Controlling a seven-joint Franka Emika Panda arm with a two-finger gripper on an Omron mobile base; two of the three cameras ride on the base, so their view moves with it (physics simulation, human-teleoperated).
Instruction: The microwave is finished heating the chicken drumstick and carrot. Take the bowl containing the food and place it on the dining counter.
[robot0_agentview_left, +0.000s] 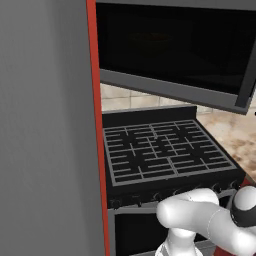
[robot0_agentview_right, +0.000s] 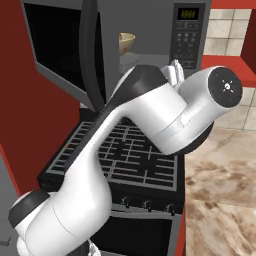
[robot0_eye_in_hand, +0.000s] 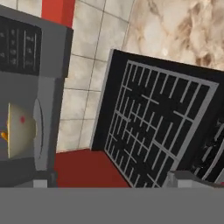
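The microwave hangs above the stove with its dark glass door swung wide open. Inside stands the cream-tan bowl, which lies at the left edge of the rolled hand view. An orange bit of carrot peeks over its rim. The drumstick is hidden. My gripper is open, its tips far apart with nothing between them. It hovers outside the microwave, apart from the bowl. In the right base view my own arm covers the fingers.
A black stove with grey grates sits right under the microwave. The open door juts out over its left side. A veined marble counter runs to the right of the stove. A grey panel with a red edge stands at the left.
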